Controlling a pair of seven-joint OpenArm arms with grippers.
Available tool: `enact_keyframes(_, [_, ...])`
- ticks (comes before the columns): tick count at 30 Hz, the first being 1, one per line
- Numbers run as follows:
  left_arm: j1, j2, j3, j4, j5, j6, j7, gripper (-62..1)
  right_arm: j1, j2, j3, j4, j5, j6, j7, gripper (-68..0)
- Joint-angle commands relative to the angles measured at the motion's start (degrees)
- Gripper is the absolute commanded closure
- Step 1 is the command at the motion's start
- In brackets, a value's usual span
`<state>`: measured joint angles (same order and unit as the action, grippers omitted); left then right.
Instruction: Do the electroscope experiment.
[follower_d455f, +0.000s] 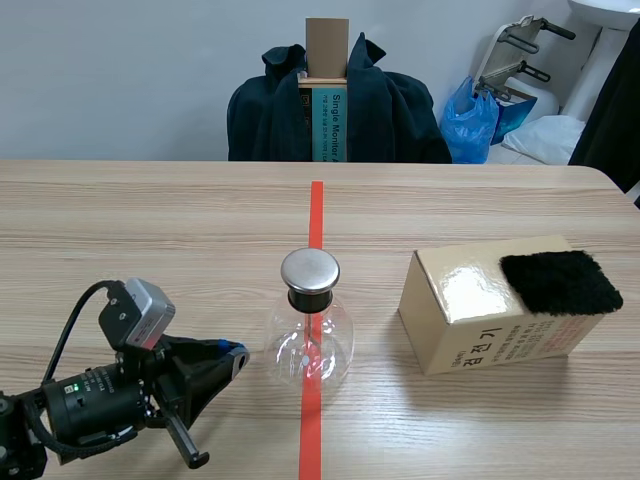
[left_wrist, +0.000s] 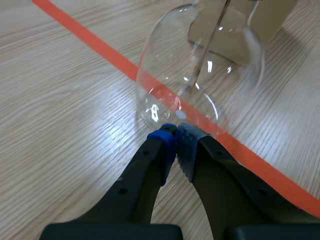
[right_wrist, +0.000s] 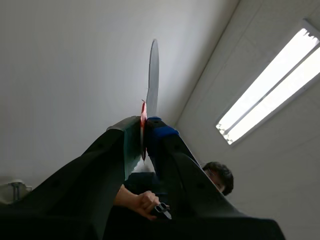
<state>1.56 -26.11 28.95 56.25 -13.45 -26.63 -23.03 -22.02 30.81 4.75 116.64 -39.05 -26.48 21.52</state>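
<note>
At the middle of the tabletop (follower_d455f: 150, 220), on the red tape line (follower_d455f: 316, 215), stands the electroscope (follower_d455f: 310, 340): a round clear glass flask, black stopper, flat metal disc. Its inner rod blurs behind reflections. The left jaws, pressed together on nothing, sit just beside its base. The right arm is outside the scene view; its jaws pinch a thin plate (right_wrist: 153, 75), seen edge-on. A furry black cloth (follower_d455f: 560, 282) lies on a glossy cardboard box (follower_d455f: 470, 330).
</note>
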Motion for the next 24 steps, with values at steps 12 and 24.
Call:
enact_keyframes(12, [0.0,0.2,0.0,1.3,-0.4,-0.1,-0.7,-3.2,5.0,0.3,-19.4,-4.7,-8.9,12.4,-5.9,-0.6])
enact_keyframes(24, [0.0,0.2,0.0,1.3,-0.4,-0.1,-0.7,-3.2,5.0,0.3,-28.6,-13.8,-13.8,12.4,-6.7,-0.6])
